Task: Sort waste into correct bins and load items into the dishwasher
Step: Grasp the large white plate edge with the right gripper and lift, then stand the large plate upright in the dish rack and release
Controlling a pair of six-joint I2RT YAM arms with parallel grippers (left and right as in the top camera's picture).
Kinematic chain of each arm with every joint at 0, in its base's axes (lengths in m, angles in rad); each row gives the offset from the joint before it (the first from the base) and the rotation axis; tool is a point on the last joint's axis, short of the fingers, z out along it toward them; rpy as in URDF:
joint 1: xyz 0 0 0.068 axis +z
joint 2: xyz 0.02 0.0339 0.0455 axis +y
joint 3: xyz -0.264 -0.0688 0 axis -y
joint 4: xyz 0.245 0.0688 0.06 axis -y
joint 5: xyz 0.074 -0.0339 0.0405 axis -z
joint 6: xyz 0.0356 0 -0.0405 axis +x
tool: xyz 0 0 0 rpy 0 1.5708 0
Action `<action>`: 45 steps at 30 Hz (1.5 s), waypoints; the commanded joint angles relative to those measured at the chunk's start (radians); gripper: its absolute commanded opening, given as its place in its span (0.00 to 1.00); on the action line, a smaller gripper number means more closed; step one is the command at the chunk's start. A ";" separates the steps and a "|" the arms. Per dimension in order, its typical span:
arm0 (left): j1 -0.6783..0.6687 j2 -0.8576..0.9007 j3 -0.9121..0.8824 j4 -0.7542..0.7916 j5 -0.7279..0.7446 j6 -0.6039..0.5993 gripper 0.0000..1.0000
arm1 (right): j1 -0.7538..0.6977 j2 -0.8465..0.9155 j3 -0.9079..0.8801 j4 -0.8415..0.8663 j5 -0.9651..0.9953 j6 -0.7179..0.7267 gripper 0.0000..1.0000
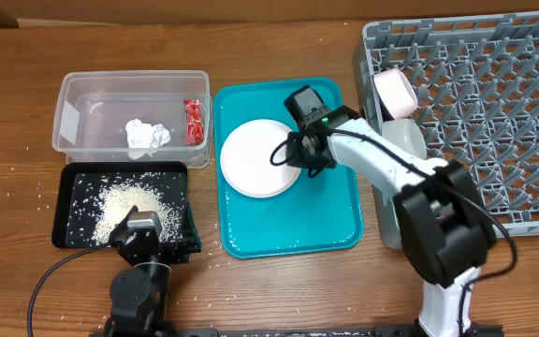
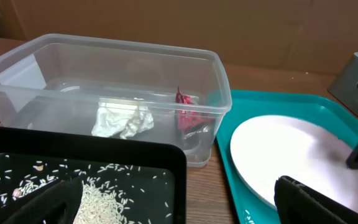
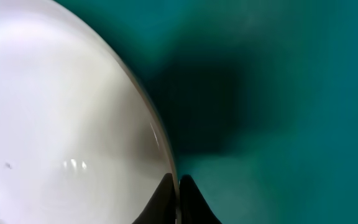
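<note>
A white plate (image 1: 258,157) lies on the teal serving tray (image 1: 335,225); it also shows in the left wrist view (image 2: 291,152) and the right wrist view (image 3: 61,118). My right gripper (image 1: 305,161) is shut on the plate's right rim, its fingertips (image 3: 178,186) pinching the edge. The clear tub (image 1: 92,98) holds the red wrapper (image 1: 193,122) and the white paper wad (image 1: 145,134). The black tray (image 1: 78,229) holds rice grains (image 1: 129,204). My left gripper (image 1: 152,245) is open and empty at the black tray's front right corner. The grey dish rack (image 1: 494,103) holds white dishes (image 1: 396,94). No chopsticks show.
Loose rice grains lie scattered on the wooden table around the black tray. The right arm reaches from the front right across the teal tray. The dish rack fills the back right.
</note>
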 commanded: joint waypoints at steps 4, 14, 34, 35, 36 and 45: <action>0.007 -0.010 -0.004 0.003 0.005 -0.011 1.00 | -0.011 -0.359 0.008 0.002 0.353 -0.176 0.04; 0.007 -0.010 -0.004 0.003 0.005 -0.011 1.00 | -0.104 -0.556 0.008 0.003 1.209 -0.426 0.04; 0.007 -0.010 -0.004 0.003 0.005 -0.011 1.00 | -0.368 -0.252 0.003 0.011 1.201 -0.470 0.04; 0.007 -0.010 -0.004 0.003 0.004 -0.011 1.00 | -0.368 -0.239 0.003 0.011 1.200 -0.470 0.04; 0.007 -0.010 -0.004 0.003 0.005 -0.011 1.00 | -0.368 -0.226 0.003 0.011 1.200 -0.470 0.04; 0.007 -0.010 -0.004 0.003 0.005 -0.011 1.00 | -0.332 -0.204 0.005 0.015 1.201 -0.470 0.22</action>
